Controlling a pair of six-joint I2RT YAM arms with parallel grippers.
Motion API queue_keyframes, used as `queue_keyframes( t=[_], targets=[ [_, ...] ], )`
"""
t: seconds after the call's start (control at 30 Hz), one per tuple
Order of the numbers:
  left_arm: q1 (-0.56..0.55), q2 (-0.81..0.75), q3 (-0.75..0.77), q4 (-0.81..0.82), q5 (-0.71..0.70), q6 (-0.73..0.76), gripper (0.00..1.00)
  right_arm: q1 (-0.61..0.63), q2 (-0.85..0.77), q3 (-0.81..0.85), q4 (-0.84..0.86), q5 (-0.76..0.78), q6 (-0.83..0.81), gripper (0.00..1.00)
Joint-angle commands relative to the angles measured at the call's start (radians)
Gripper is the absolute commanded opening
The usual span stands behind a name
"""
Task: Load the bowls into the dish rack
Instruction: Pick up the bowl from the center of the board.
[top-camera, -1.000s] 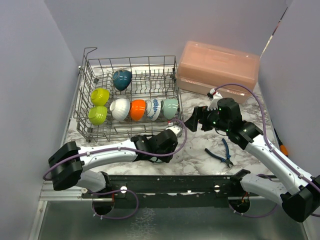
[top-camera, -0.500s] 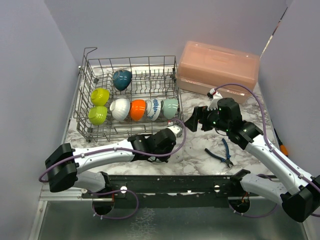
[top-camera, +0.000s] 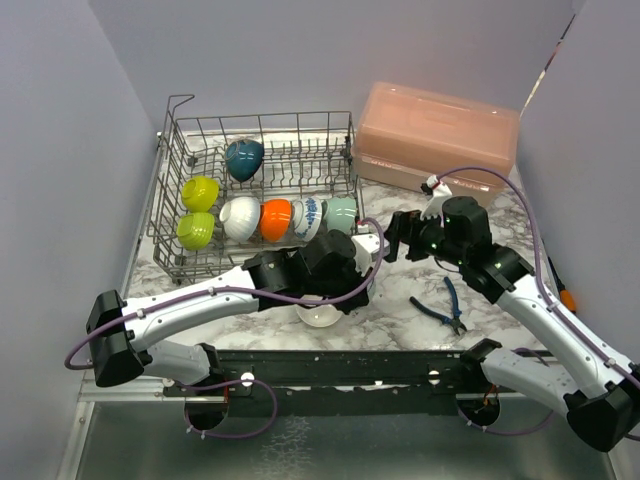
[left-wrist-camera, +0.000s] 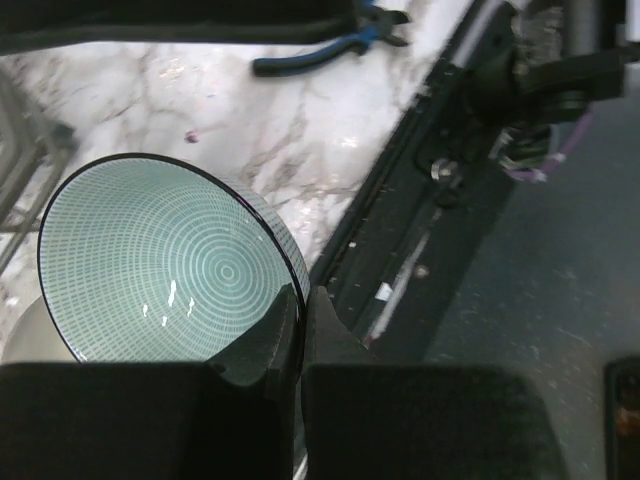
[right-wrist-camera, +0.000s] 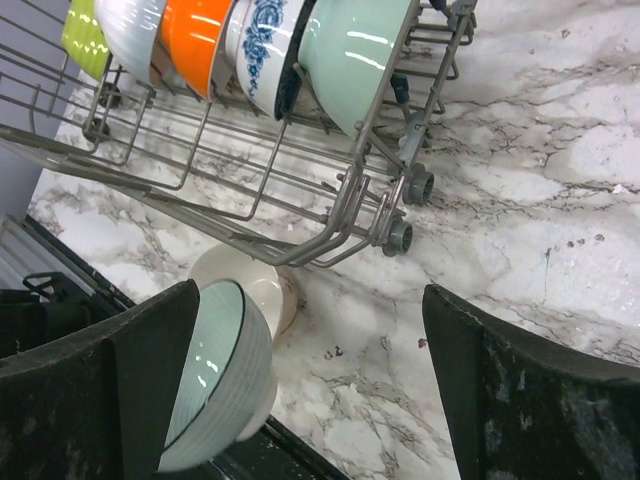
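Rim of the teal bowl (left-wrist-camera: 170, 265) is pinched by the left gripper (left-wrist-camera: 300, 312), likely so it slots edgewise between dish rack (top-camera: 300, 160) tines at 11 o'clock; right gripper (right-wrist-camera: 310, 340) gapes empty.

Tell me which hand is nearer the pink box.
Right. The right gripper hovers just in front of the pink box; the left gripper, holding a teal bowl, is farther away, nearer the arms' bases.

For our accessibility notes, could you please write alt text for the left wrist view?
The left gripper pinches the dark rim of a teal ringed bowl over the marble table. Blue-handled pliers lie beyond it, and a beige bowl peeks out beneath.
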Motion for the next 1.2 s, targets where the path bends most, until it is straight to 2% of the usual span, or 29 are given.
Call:
queue_keyframes(
  t=[0.0,0.3,0.5,0.67,0.87,1.17],
  targets=[
    [-0.001,-0.012,0.082,0.03,0.207,0.062,0.0,0.007,-0.043,0.043,0.016,0.047,-0.009,0.98],
    [0.008,-0.02,0.189,0.147,0.259,0.121,0.0,0.008,-0.115,0.076,0.0,0.153,0.012,1.0],
    [0.06,-0.039,0.2,0.204,0.079,0.226,0.0,0.008,-0.145,0.105,-0.016,0.201,0.072,1.0],
    [0.08,-0.053,0.141,0.235,-0.108,0.343,0.0,0.007,-0.122,0.16,-0.038,0.176,0.105,1.0],
    [0.08,-0.056,0.099,0.266,-0.302,0.506,0.0,0.007,-0.05,0.188,-0.039,0.06,0.139,1.0],
    [0.08,-0.048,0.096,0.268,-0.301,0.635,0.0,0.007,0.093,0.252,-0.029,-0.072,0.128,1.0]
  ],
)
